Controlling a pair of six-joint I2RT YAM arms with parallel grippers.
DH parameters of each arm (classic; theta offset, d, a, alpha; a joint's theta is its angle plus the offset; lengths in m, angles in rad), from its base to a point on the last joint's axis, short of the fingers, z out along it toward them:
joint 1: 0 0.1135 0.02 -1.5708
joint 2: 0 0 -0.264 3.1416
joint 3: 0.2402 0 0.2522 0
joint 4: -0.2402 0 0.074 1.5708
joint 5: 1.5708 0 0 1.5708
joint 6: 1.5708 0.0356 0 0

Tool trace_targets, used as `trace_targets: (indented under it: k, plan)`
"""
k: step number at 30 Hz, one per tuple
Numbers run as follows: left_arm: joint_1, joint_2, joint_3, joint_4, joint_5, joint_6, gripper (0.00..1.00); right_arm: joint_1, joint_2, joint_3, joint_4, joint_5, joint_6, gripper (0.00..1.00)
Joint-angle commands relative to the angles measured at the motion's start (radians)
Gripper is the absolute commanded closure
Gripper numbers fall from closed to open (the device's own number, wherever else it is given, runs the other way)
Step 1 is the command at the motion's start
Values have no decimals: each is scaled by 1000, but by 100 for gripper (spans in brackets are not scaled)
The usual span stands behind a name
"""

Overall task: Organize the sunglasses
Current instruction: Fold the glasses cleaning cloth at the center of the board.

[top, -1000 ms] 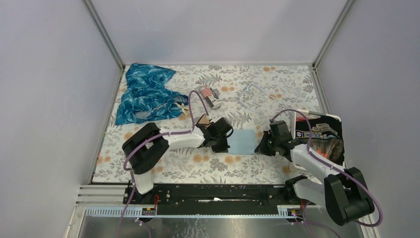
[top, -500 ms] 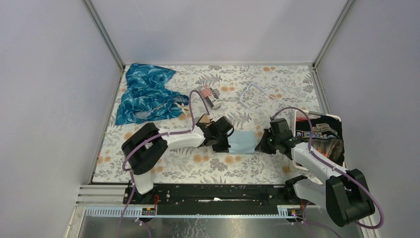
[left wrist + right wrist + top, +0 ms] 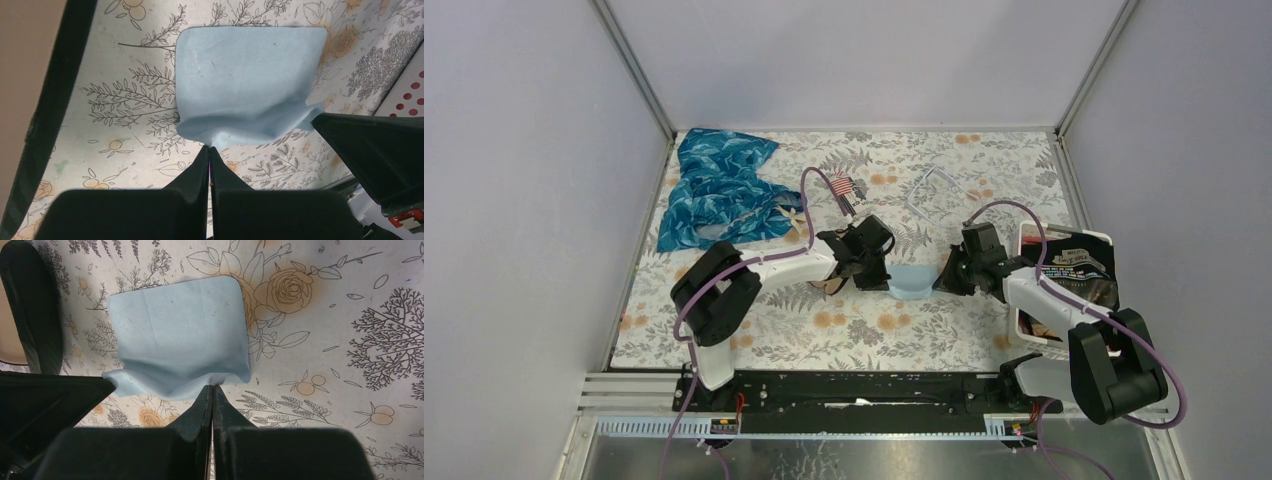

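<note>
Blue cloth (image 3: 245,80) sat pinched at two corners by my left pincer (image 3: 209,148) and right pincer (image 3: 212,387), so moving both evenly seemed key.

One light-blue cloth (image 3: 911,283); one teal patterned cloth (image 3: 719,190); one pair clear-framed glasses (image 3: 934,190); one white tray (image 3: 1069,234).

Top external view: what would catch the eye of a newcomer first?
A light blue cloth at the middle of the table, pinched at two corners by the shut left gripper and right gripper. A crumpled blue patterned fabric lies at the far left; clear glasses lie far, right of centre.
</note>
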Motion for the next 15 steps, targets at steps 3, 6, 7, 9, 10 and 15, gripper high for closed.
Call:
trace_targets:
  k: [3, 6, 7, 9, 10, 15]
  plan:
    - [9, 14, -6, -45, 73, 25, 100, 0, -10, 30, 0, -8, -10, 100]
    - [4, 9, -38, -37, 91, 13, 100, 0, -34, -4, -7, -18, -9, 100]
    - [0, 4, -46, -37, 92, 11, 100, 0, -40, -15, -12, -21, -8, 100]
    - [-6, -6, -60, -37, 98, 9, 100, 0, -57, -31, -24, -23, -6, 100]
    - [-9, -11, -67, -37, 100, 7, 100, 0, -67, -39, -29, -24, -4, 100]
    - [-16, -14, -82, -29, 99, 2, 100, 0, -94, -55, -38, -26, 1, 100]
